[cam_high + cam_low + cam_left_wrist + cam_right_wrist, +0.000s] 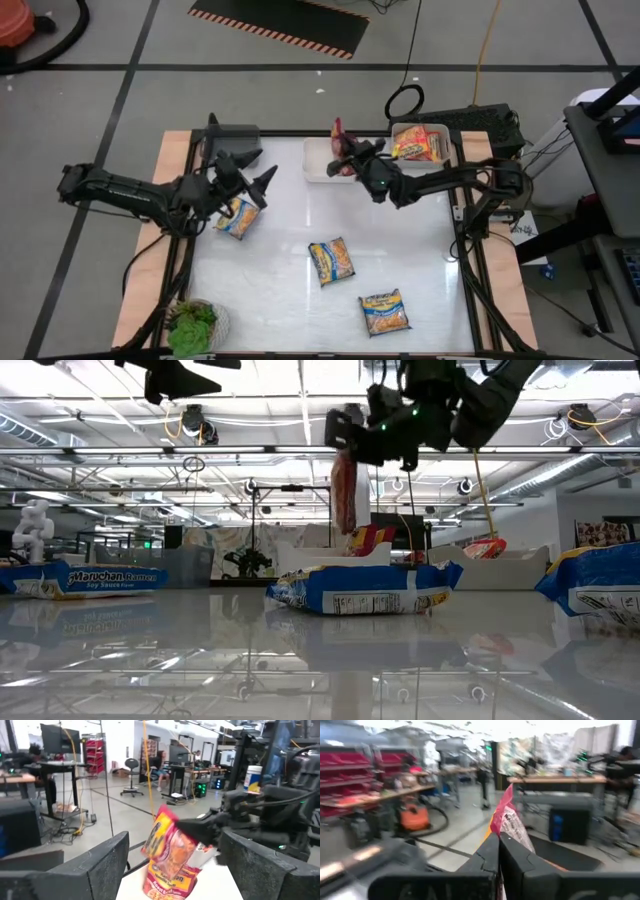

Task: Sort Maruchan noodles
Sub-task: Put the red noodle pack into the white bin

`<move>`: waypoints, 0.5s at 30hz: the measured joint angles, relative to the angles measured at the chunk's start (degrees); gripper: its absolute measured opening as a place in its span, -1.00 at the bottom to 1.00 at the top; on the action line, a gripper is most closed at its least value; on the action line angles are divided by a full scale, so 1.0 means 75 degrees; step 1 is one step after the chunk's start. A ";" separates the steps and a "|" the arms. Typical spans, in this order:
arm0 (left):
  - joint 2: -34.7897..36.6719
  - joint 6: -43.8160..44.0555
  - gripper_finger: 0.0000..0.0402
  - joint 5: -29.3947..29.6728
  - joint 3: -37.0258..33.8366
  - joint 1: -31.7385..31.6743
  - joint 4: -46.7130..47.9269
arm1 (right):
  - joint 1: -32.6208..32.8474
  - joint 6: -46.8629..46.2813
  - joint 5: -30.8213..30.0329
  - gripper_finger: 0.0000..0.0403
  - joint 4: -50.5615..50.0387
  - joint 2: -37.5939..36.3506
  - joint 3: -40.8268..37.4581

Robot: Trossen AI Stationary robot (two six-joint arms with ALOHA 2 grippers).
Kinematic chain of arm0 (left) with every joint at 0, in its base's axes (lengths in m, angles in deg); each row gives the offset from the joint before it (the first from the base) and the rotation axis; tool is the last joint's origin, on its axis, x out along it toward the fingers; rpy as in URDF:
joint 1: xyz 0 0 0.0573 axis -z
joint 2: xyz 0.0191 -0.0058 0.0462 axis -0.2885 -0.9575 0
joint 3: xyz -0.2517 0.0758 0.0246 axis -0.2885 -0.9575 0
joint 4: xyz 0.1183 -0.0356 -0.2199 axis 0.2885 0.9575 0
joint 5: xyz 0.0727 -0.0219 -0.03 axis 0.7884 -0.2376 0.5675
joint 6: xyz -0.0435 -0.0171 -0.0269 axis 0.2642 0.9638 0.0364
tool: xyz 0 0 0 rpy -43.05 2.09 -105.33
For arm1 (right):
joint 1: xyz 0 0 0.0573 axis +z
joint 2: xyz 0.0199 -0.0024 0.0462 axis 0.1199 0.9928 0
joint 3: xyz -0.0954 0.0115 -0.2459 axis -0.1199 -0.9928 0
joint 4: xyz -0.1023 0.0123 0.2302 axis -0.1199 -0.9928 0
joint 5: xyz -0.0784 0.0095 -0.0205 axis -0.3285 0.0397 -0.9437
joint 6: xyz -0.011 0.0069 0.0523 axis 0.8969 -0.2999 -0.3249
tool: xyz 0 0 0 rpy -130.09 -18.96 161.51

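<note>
Blue pkts (331,262) on table, red pkt (344,492) pinched in R fingers (341,152), lifted.

Overhead camera looks straight down; low camera looks level across the table (400,260); wrist cameras look forward, sharing the red packet (167,852).

Three blue-and-yellow packets (331,262), perhaps two red packets (338,135), at least two orange packets (420,145).
</note>
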 joint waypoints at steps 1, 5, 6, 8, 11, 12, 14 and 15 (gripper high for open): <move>-0.0033 0.0121 0.58 -0.0090 0.0001 -0.0101 0.0044 | 0.0025 0.0070 0.0122 -1.00 0.0035 -0.0081 -0.0001; -0.0390 0.0693 0.50 -0.1171 0.0004 -0.0722 0.0263 | 0.0107 0.0396 0.0357 -1.00 0.0126 -0.0365 -0.0004; -0.0540 0.0871 0.46 -0.1606 0.0004 -0.0925 0.0197 | 0.0136 0.0493 0.0361 -1.00 0.0143 -0.0434 -0.0004; -0.0862 0.1256 0.40 -0.2658 0.0007 -0.1365 0.0146 | 0.0155 0.0645 0.0367 -1.00 0.0184 -0.0572 -0.0004; -0.1510 0.1763 0.31 -0.4289 0.0004 -0.2004 -0.0231 | 0.0153 0.0692 0.0400 -1.00 0.0173 -0.0756 -0.0004; -0.1715 0.1898 0.28 -0.4731 0.0005 -0.2164 -0.0377 | 0.0152 0.0677 0.0492 -1.00 0.0175 -0.0807 -0.0004; -0.2149 0.2068 0.23 -0.5461 0.0004 -0.2406 -0.0859 | 0.0152 0.0525 0.0741 -1.00 0.0167 -0.0914 -0.0004; -0.2396 0.2127 0.21 -0.5737 0.0004 -0.2480 -0.1118 | 0.0170 0.0446 0.0838 -1.00 0.0207 -0.0931 -0.0004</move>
